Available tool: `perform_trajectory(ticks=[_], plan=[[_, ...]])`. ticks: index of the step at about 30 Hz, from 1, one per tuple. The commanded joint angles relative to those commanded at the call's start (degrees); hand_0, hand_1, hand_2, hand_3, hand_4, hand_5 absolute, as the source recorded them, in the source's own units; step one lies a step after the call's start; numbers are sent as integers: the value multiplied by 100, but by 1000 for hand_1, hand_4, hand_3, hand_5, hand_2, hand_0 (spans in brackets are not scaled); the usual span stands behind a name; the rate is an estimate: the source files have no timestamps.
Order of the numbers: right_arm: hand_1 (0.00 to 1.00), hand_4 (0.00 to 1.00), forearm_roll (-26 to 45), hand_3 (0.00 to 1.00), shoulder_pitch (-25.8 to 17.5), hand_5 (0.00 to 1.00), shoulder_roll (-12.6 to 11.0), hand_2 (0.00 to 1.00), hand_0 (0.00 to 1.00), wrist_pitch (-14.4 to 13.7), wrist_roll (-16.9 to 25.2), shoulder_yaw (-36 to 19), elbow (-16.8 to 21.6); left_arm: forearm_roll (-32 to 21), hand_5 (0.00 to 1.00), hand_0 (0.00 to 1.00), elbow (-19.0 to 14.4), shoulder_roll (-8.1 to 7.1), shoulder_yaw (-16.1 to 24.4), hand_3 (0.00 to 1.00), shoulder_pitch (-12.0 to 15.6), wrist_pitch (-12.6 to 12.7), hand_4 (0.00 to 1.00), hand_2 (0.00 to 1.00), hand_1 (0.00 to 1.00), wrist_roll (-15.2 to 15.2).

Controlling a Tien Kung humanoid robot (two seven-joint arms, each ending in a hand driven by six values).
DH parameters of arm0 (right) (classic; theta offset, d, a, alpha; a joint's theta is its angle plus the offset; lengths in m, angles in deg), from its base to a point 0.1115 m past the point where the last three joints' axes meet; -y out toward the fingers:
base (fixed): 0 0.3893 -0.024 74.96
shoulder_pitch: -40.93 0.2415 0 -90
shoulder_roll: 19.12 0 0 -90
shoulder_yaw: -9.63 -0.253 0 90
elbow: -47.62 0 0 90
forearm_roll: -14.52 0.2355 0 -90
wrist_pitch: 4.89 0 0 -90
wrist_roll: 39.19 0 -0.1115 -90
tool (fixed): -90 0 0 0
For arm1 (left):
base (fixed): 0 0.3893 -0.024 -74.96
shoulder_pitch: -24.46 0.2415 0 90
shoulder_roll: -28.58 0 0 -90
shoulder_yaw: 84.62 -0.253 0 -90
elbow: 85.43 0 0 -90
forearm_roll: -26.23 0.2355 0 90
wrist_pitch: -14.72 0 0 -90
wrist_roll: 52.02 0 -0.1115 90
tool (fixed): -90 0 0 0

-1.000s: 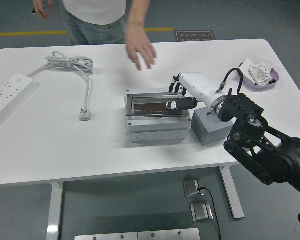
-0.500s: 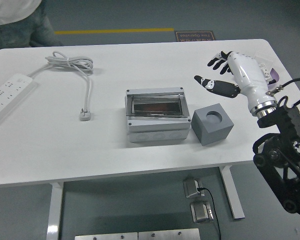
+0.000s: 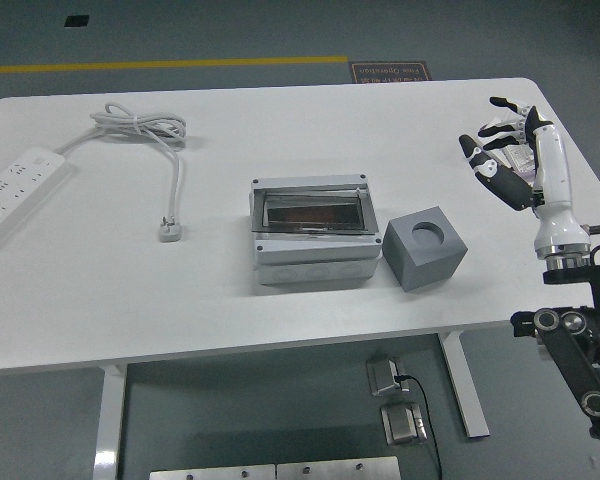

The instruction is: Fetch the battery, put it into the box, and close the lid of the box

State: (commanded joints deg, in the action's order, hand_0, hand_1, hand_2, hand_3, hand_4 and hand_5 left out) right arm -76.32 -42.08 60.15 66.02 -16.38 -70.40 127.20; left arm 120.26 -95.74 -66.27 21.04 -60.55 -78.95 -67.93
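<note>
The box point(image 3: 312, 233) sits at the centre of the bench point(image 3: 230, 300) with its clear lid down; a dark shape shows under the lid, but whether that is the battery I cannot tell. By this view the closing step looks finished, and the next move seems only to call for parking the arm. The right hand point(image 3: 515, 160) hovers at the right edge of the frame, fingers point(image 3: 500, 128) apart and empty, well clear of the box. Count: one box, one grey block point(image 3: 425, 246) just right of it, one power strip point(image 3: 18, 190) at far left, one loose cord point(image 3: 155, 150) at upper left.
</note>
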Motion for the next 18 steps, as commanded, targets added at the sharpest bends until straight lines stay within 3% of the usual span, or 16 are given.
perform_trajectory(ticks=[2, 3, 7, 9, 10, 15, 16, 18], plan=[[436, 736, 419, 644, -5, 450, 2, 519, 474, 225, 288, 56, -29, -25, 335, 691, 0, 22, -10, 712, 10, -3, 633, 655, 685, 0], [496, 756, 752, 624, -7, 522, -7, 575, 496, 430, 503, 104, -27, -42, 335, 691, 0, 44, -13, 712, 18, -6, 634, 655, 685, 4], [496, 756, 1543, 624, 3, 522, -27, 575, 496, 840, 684, 125, 13, -54, 335, 691, 0, 82, -11, 712, 27, -15, 634, 655, 685, 16], [496, 756, 1990, 624, 15, 522, -45, 575, 496, 1072, 558, 96, 37, -54, 335, 691, 0, 100, -7, 712, 25, -22, 634, 655, 685, 22], [660, 808, 2196, 693, 19, 636, -51, 683, 659, 1170, 478, 74, 46, -56, 337, 691, 0, 106, -6, 710, 23, -24, 640, 655, 686, 25], [660, 808, 3249, 693, 21, 636, -69, 683, 659, 1775, -91, -134, 66, -62, 337, 691, 0, 114, 2, 710, 20, -27, 640, 655, 686, 41], [785, 866, 3395, 827, 18, 747, -76, 814, 826, 1895, -195, -163, 68, -61, 340, 690, 0, 113, 4, 712, 20, -27, 649, 656, 686, 43], [785, 866, 3672, 827, 9, 747, -98, 814, 826, 2167, -415, -207, 75, -55, 340, 690, 0, 108, 14, 712, 20, -28, 649, 656, 686, 46]])
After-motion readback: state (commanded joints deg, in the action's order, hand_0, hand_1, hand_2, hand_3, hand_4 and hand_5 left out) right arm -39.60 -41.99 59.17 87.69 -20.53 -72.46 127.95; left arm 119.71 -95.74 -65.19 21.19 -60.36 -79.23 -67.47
